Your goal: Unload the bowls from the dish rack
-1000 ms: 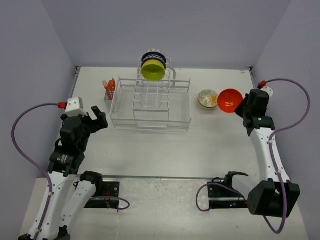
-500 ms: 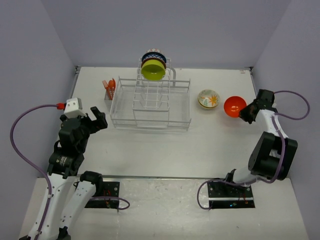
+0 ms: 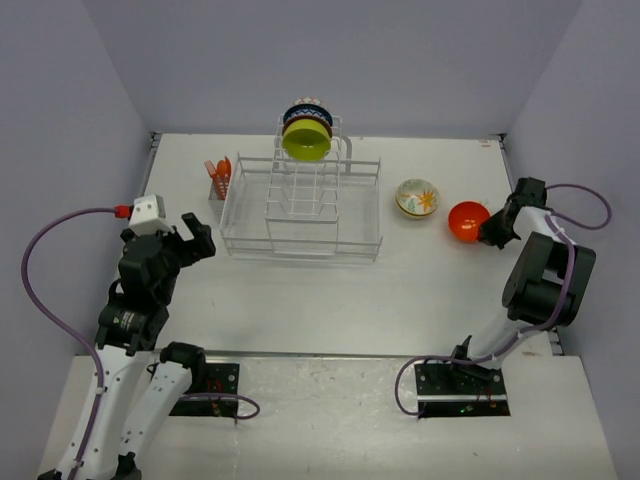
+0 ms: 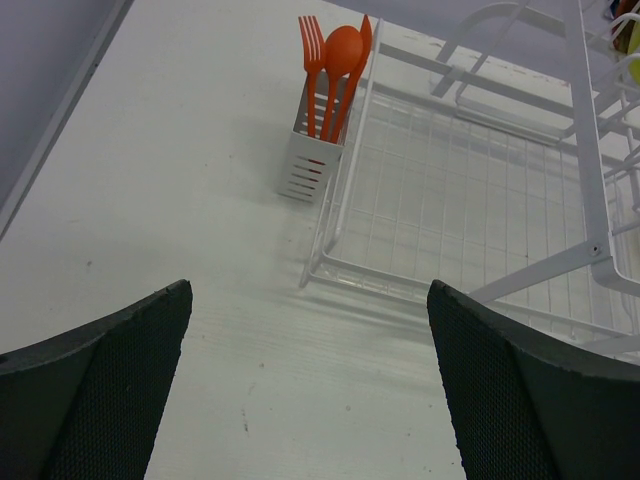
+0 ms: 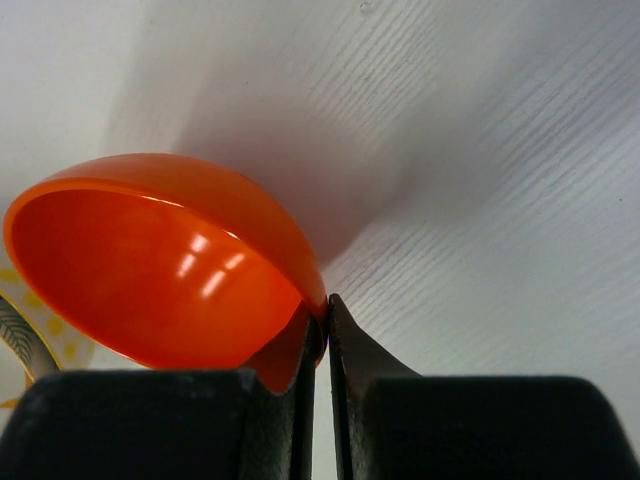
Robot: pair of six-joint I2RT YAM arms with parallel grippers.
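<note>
At the right of the overhead view the right hand [image 3: 492, 230] pinches the rim of the orange-red bowl [image 3: 466, 221] — fingers closed tight on the edge, the bowl tilted low over the desk [image 3: 420, 285]. I cannot tell whether it touches. The cream floral bowl [image 3: 416, 197] sits upright just to its left. The yellow-green bowl [image 3: 306, 144] and dark blue bowl [image 3: 307, 110] stand on edge in the tall back section of the dish rack [image 3: 300, 243], top centre. The left hand [image 3: 192, 238] hangs open at the left — near the rack's front corner.
</note>
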